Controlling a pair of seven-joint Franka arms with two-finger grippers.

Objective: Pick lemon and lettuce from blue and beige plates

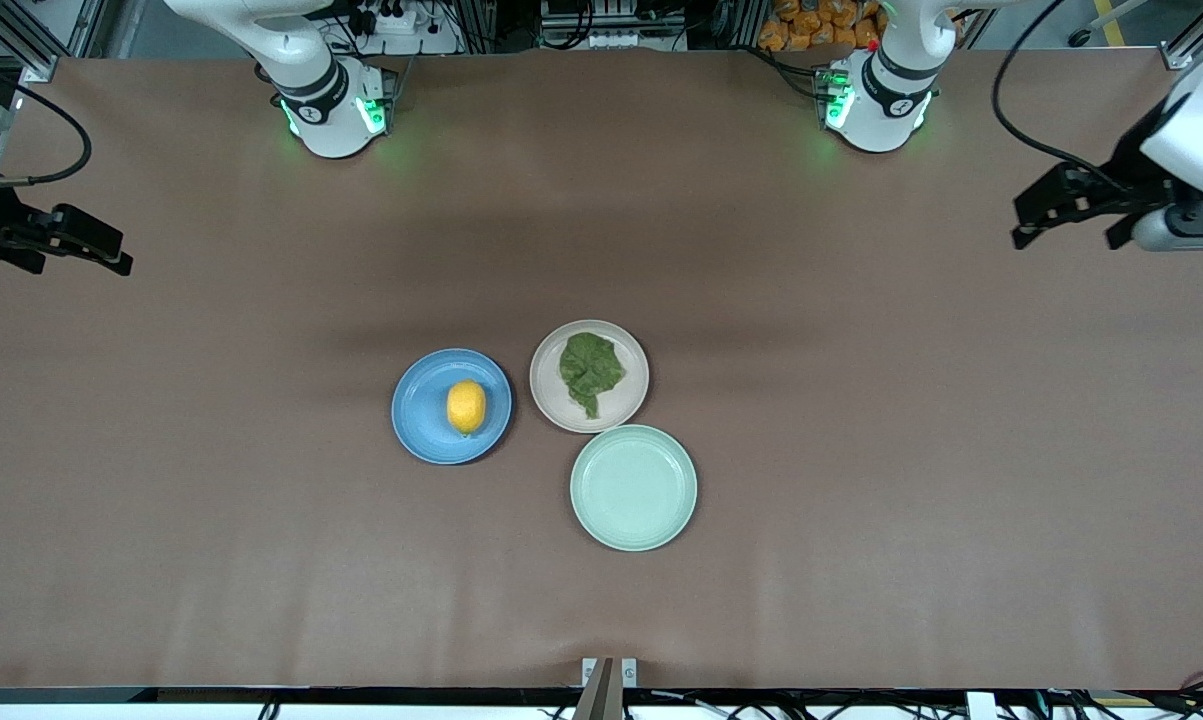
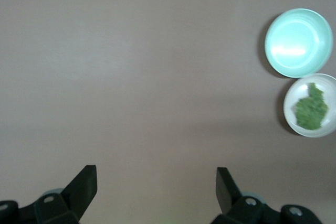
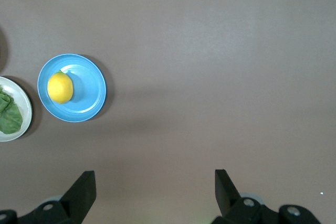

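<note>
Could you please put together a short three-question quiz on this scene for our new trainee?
1. True or false: the lemon lies on the blue plate.
2. Which plate holds nothing: A blue, B beige, C mint-green?
3. Fill in: the lettuce lies on the ____ plate.

Key
1. True.
2. C: the mint-green plate is bare.
3. Beige: it rests on the beige plate. The left gripper and right gripper are both open over bare table at their own ends.
</note>
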